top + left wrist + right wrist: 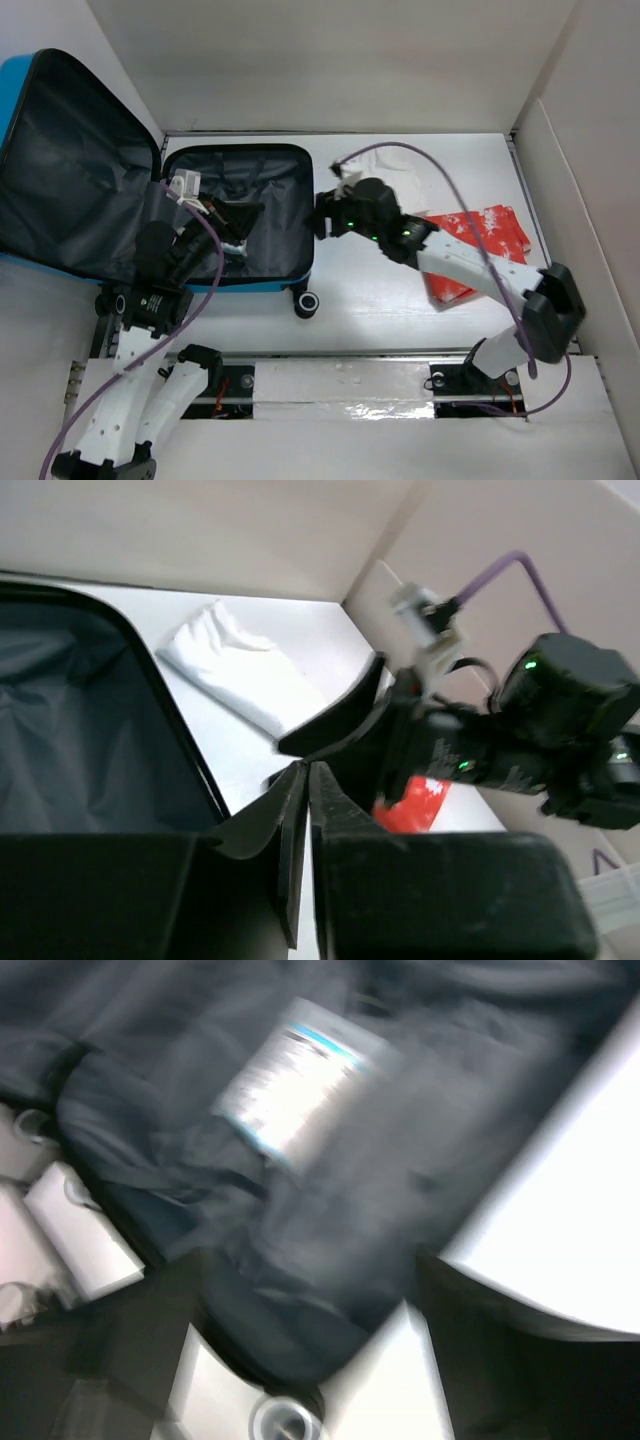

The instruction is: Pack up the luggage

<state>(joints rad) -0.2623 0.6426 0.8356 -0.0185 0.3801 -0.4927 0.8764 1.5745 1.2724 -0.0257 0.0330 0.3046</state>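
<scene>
The blue luggage (262,276) lies open, with its lid (70,180) propped up at the left and its dark grey lined base in the middle. My left gripper (240,215) is over the base, shut and empty; in the left wrist view (305,772) its fingers meet with a hair-thin gap. My right gripper (322,215) hovers at the luggage's right rim, open and empty. The blurred right wrist view shows its fingers (130,1340) spread over the grey lining (300,1220), which has a white label (300,1085). A folded white cloth (405,182) and a red printed item (485,240) lie on the table to the right of the luggage.
White walls enclose the table on the back and both sides. The red item lies partly under my right arm. A black luggage wheel (306,303) sticks out toward the near edge. The white cloth (240,675) lies just past the luggage rim.
</scene>
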